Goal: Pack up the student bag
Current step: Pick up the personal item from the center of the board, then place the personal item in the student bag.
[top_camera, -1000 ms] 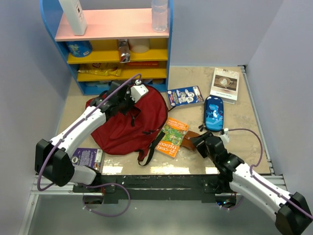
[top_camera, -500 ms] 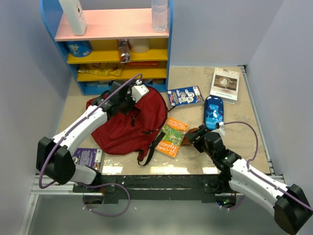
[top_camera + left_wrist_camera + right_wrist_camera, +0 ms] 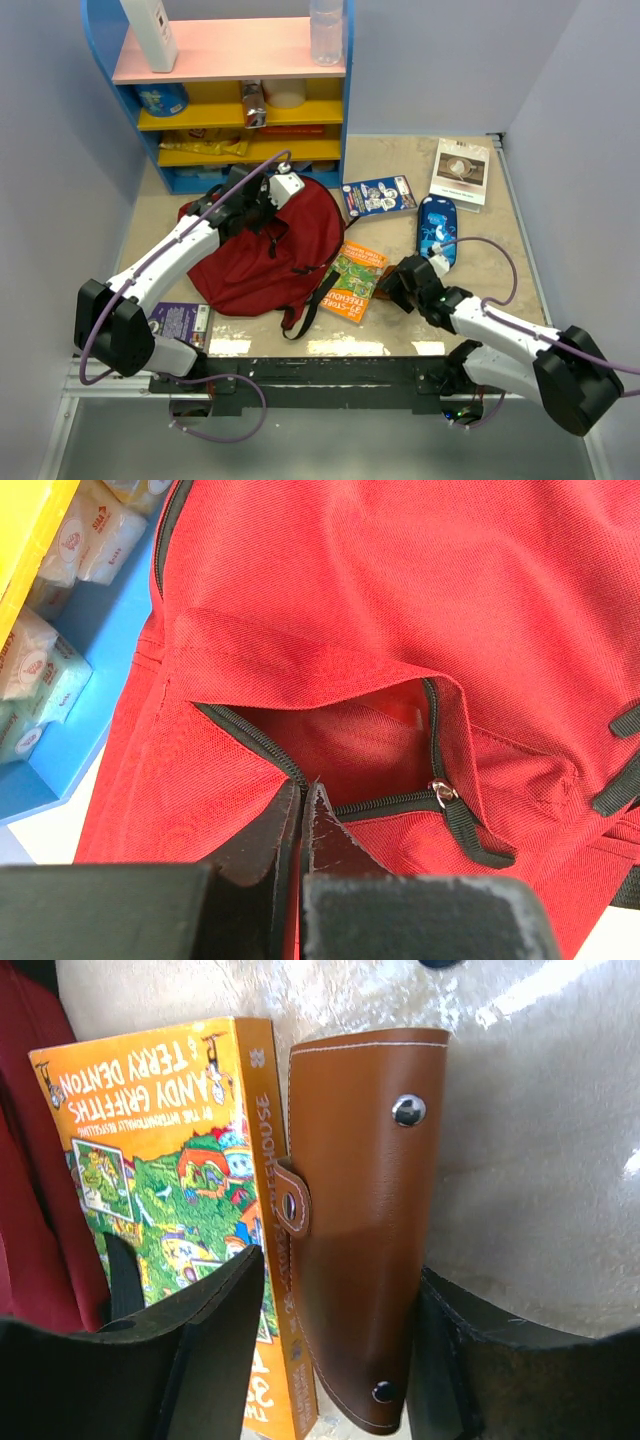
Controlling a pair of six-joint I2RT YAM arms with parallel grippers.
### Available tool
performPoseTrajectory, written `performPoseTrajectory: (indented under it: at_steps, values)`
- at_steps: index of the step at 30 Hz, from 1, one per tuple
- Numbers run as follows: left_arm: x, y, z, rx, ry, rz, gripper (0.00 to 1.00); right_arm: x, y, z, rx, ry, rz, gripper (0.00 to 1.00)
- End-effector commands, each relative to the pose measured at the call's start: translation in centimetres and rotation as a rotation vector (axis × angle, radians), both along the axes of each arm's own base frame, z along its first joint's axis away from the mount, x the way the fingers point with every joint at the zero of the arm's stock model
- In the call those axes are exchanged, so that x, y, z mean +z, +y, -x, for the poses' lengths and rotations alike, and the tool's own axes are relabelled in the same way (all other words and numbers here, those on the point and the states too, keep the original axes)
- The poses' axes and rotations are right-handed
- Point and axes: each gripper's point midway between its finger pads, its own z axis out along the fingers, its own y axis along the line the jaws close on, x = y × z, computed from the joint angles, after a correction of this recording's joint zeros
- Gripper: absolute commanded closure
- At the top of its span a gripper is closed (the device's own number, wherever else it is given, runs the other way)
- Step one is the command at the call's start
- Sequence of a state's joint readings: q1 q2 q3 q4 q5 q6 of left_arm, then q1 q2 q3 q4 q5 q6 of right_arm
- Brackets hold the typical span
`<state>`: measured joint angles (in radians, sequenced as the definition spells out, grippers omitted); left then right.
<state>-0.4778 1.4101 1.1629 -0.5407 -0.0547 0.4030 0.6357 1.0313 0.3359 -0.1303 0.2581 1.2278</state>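
Item: student bag point(image 3: 265, 260), a large dark red fabric backpack with black zippers, lying flat on the beige speckled surface point(image 3: 490, 250), left of centre, its top near the blue-and-yellow shelf unit point(image 3: 240, 120). My left hand point(image 3: 303, 792): fingers pressed together, pinching the black zipper edge of the bag's unzipped pocket. Item: orange illustrated paperback book point(image 3: 170, 1180), just beside the bag, a black strap lying over it. Item: brown leather snap case point(image 3: 365, 1220), touching the book's spine side. My right hand point(image 3: 335, 1290): fingers spread, straddling the case, one finger over the book, the other over bare surface.
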Motion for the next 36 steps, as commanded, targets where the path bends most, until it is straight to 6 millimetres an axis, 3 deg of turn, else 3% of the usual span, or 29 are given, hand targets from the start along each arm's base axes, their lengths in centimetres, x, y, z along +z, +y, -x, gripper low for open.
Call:
performPoseTrajectory:
  at_steps: [1,6,8,13,17,18,20,25,27,28,29,31,36]
  values:
    - [0.7,-0.9,-0.3,-0.007,-0.021,0.049,1.00,1.2,-0.4,-1.1,-0.016,-0.016,0.062,0.47]
    - [0.7,-0.7,-0.1,-0.007,-0.023,0.046,1.00,2.9,-0.4,-1.6,-0.019,-0.074,0.046,0.72]
    - [0.6,-0.7,-0.1,-0.008,-0.021,0.043,1.00,4.8,-0.7,-2.0,-0.012,-0.134,0.056,0.88]
    - [0.5,-0.8,-0.1,-0.007,-0.017,0.047,1.00,11.1,1.5,-2.5,0.113,-0.333,-0.044,0.98]
    - [0.4,-0.9,0.0,-0.012,-0.008,0.055,1.00,16.2,5.3,-2.8,0.263,-0.479,-0.154,1.00]
    - [0.4,-1.1,0.2,-0.018,-0.002,0.061,1.00,16.2,6.2,-3.5,0.290,-0.482,-0.153,1.00]
    - [0.3,-1.5,0.7,-0.041,0.015,0.078,1.00,18.8,8.4,-5.1,0.350,-0.561,-0.164,1.00]
    - [-0.6,-2.0,1.9,-0.083,0.035,0.112,1.00,20.7,16.6,-9.7,0.512,-0.626,-0.145,1.00]
    - [-1.0,-1.8,2.4,-0.089,0.042,0.119,1.00,21.1,18.6,-11.3,0.543,-0.663,-0.146,1.00]
    - [-1.0,-1.9,2.4,-0.092,0.036,0.126,1.00,22.9,19.8,-12.1,0.557,-0.702,-0.170,1.00]
    - [-0.9,-1.8,2.4,-0.092,0.030,0.137,1.00,20.8,21.2,-13.0,0.586,-0.671,-0.163,1.00]
    - [-0.6,-1.7,2.6,-0.094,0.013,0.151,1.00,21.1,23.3,-13.2,0.635,-0.680,-0.202,1.00]
    - [-0.4,-0.8,2.2,-0.074,0.004,0.183,1.00,17.4,26.5,-13.3,0.705,-0.634,-0.208,1.00]
